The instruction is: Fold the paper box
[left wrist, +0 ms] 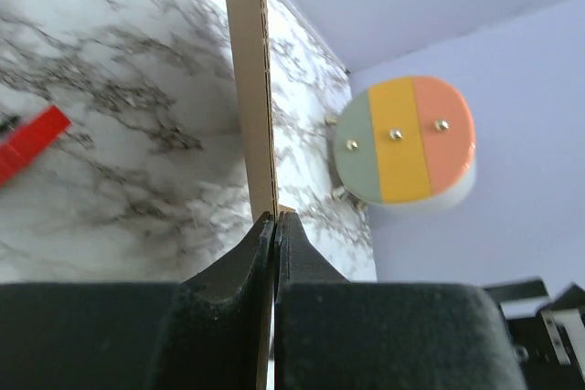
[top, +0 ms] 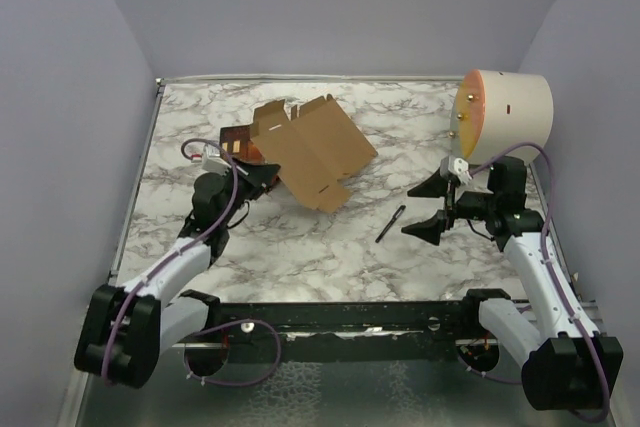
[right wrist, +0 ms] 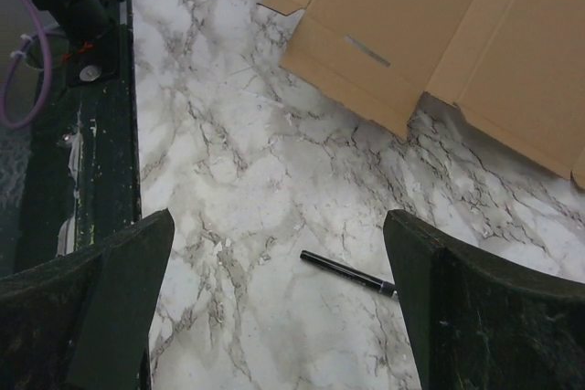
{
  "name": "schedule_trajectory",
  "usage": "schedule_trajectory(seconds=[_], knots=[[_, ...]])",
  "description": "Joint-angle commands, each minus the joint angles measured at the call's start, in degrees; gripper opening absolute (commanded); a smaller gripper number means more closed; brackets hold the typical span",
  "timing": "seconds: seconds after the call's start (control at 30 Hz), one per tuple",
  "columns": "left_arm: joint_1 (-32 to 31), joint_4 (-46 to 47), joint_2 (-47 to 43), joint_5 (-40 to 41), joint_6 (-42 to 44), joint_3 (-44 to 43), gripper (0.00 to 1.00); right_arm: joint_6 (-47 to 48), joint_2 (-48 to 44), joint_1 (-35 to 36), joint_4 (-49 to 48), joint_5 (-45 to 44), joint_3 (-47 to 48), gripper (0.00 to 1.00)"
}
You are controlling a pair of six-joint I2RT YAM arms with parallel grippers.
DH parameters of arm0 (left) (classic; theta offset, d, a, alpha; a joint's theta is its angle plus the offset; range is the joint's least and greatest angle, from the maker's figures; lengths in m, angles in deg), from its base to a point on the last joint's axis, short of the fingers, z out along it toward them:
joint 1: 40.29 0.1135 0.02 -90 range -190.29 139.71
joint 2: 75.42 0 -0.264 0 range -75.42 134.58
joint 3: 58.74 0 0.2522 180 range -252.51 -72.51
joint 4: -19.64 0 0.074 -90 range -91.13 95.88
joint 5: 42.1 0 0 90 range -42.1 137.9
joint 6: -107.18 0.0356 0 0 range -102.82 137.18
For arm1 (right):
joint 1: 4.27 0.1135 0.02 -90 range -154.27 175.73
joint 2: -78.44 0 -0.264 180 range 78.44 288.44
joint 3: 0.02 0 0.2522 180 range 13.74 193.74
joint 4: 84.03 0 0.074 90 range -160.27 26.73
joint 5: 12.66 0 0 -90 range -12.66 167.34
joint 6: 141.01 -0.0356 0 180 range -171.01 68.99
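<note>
Cardboard, plain brown and corrugated, makes up the box [top: 315, 152], a die-cut sheet with flaps, tabs and a narrow slot. It lies mostly unfolded toward the back left of the white, grey-veined marble surface [top: 300, 247]. Its left part is held up above a dark book [top: 238, 139], of which only a corner with some orange shows. The left end effector [top: 258, 179] has its matte black fingers [left wrist: 242, 267] pressed tight on the sheet's near left edge. In the left wrist view the cardboard appears edge-on, a thin strip rising from between them. The right end effector [top: 427, 209] hovers wide open and empty over the right side of the surface, well apart from the box, with a slim black pen [top: 391, 223] lying on the marble below it. Behind it a large cream cylinder [top: 505, 114] lies on its side, its flat end banded green, yellow and salmon and set with small metal studs. A red strip [left wrist: 27, 145] at the left of the left wrist view is cut off by the frame and cannot be identified. The box runs out of the right wrist view at the top and right.
</note>
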Motion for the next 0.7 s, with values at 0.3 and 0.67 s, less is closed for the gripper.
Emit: schedule_trajectory(seconds=[0.3, 0.67], knots=[[-10.0, 2.2, -30.3, 11.2, 2.9, 12.1, 0.00, -32.5, 8.0, -0.1, -14.0, 5.4, 4.0, 0.99], [-12.2, 6.9, -28.1, 3.8, 10.3, 6.3, 0.00, -62.9, 14.3, 1.7, -26.6, -0.6, 6.3, 0.99]])
